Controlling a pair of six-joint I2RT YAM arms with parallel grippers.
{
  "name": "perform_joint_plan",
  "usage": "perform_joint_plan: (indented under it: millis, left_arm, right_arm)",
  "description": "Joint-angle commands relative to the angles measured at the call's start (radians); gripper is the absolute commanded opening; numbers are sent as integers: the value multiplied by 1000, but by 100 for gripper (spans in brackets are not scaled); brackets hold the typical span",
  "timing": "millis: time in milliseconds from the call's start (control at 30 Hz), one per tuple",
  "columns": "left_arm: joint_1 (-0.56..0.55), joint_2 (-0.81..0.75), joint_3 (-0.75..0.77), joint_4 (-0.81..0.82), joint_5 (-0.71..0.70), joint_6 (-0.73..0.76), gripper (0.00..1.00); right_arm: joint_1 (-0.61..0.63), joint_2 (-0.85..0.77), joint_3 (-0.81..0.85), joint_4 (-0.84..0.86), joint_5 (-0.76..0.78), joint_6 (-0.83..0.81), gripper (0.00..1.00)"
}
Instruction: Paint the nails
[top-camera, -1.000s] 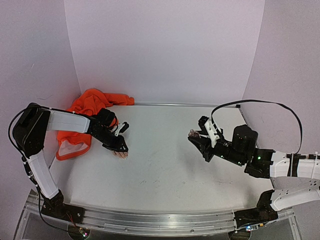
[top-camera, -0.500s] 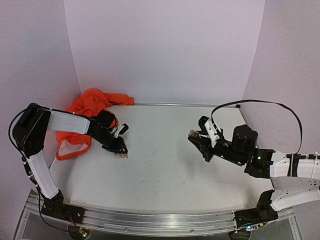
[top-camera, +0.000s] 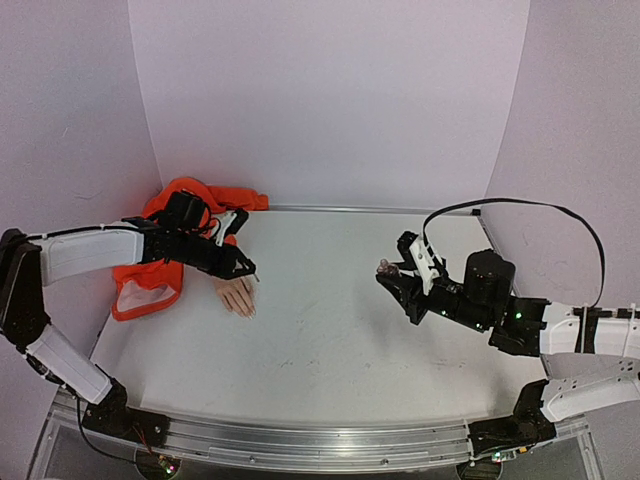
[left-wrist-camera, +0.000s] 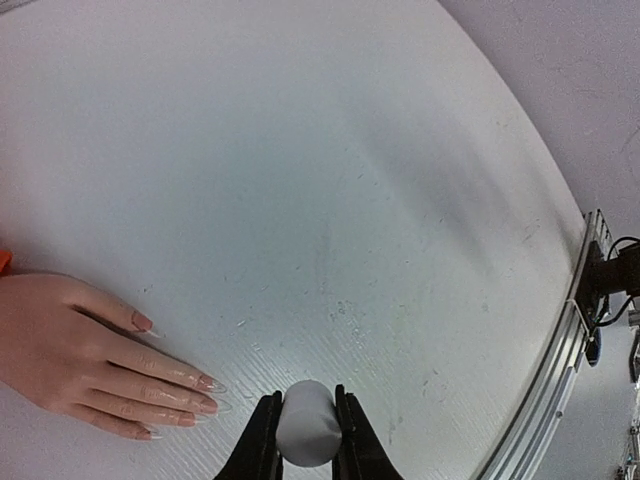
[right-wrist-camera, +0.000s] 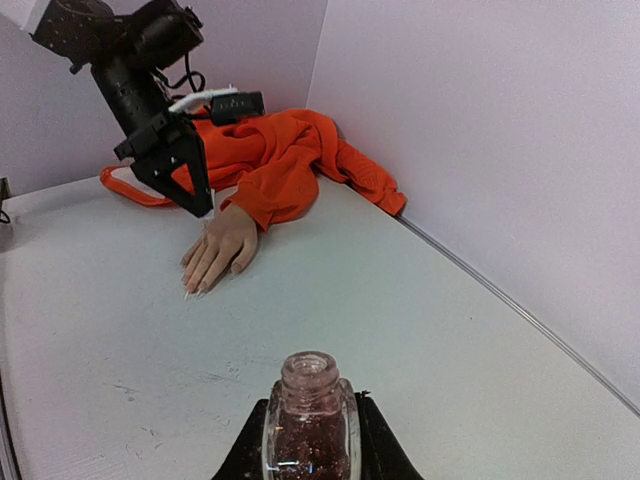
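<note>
Near the nails (left-wrist-camera: 205, 404), left fingers (left-wrist-camera: 262, 445) clamp a pale cap (left-wrist-camera: 308, 437); right fingers (right-wrist-camera: 378, 455) grip an open bottle (right-wrist-camera: 308, 415).

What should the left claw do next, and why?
Probably ease the left claw up and away from the nails. It is shut on a white cap and hovers just above the fingertips, and the nails look pale. The open bottle waits far off in the right claw.

left gripper (top-camera: 249, 271) by mannequin hand (top-camera: 238, 297), orange sleeve (top-camera: 178, 212)
</note>
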Motion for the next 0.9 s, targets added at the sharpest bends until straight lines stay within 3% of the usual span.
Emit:
perform_joint_plan:
  millis: [0,200,367,567,700,867]
  left_arm:
    - [-3,-151,35,46,58,10,0]
    - [-3,-308,60,34,52,4,0]
    - [-4,-357,114,11,128,-21,0]
    - [-51,-266,354,-58,223,-133,0]
    - [-131,-191,493,-68,217,-91,0]
    - [-145,-155,497,-70,258,-21,0]
  right_arm:
    - [-7,-24,76,24,-18,74,0]
    - [-6,4,125,56,-46,183,0]
    - [-6,70,178,118,-122,278,0]
    - [3,177,259,135,-231,334,0]
    - [29,232,269,206,-247,368,0]
    - [71,277,296,244,-250,374,0]
